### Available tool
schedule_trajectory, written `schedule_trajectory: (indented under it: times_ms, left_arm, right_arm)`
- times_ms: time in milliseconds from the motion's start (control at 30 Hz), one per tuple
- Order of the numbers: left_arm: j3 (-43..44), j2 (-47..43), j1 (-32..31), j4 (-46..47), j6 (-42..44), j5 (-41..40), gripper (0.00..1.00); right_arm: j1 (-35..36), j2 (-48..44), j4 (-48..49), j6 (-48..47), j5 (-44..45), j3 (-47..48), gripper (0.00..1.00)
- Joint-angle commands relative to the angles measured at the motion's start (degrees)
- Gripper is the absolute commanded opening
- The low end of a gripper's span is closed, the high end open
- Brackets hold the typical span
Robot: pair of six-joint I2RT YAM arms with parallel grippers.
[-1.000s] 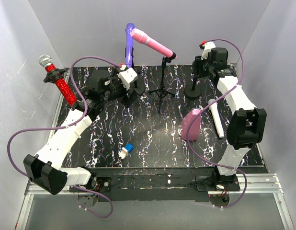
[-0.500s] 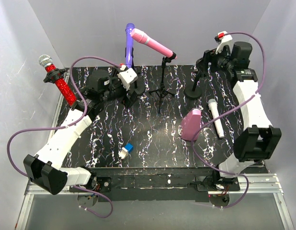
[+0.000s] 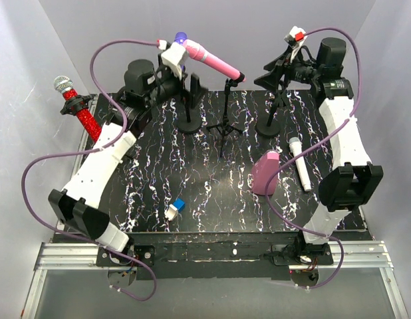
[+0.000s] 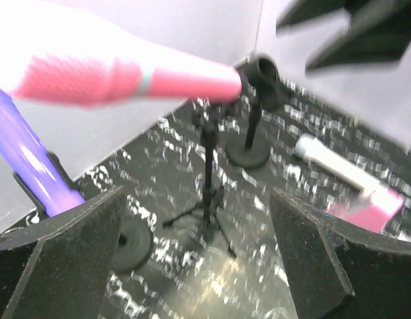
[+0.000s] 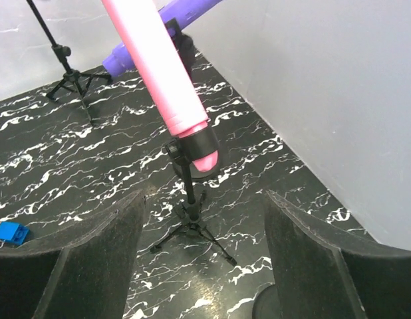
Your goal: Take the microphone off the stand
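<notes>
My left hand [image 4: 195,219] and right hand [image 5: 204,199] are spread. I see the pink microphone [image 3: 212,61] in its stand [image 3: 226,106] at 12 o'clock.

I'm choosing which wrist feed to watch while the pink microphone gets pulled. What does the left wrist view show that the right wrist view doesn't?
Only the left wrist view: the white microphone lying flat, with the pink object beside it.
Only the right wrist view: the blue block and a second tripod stand farther off.
Both: the pink microphone clipped in its tripod stand, and the purple microphone behind it.
</notes>
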Motion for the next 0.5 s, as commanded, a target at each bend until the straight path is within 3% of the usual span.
schedule_trajectory:
  times_ms: [0, 233, 467]
  left_arm:
    - [9.4, 4.8, 0.2, 4.4, -15.9, -5.4, 0.87]
    - [13.5, 9.8, 0.2, 9.2, -26.2, -10.4, 0.86]
    - [11.1, 11.8, -0.3, 15.9, -34.4, -14.0, 0.80]
  right_arm:
    - [2.3, 0.8, -0.9, -2.7, -3.7, 2.3, 0.77]
    - [9.7, 1.4, -5.7, -16.3, 8.1, 4.4, 0.78]
    - [13.4, 2.4, -5.8, -15.9, 15.0, 4.8, 0.77]
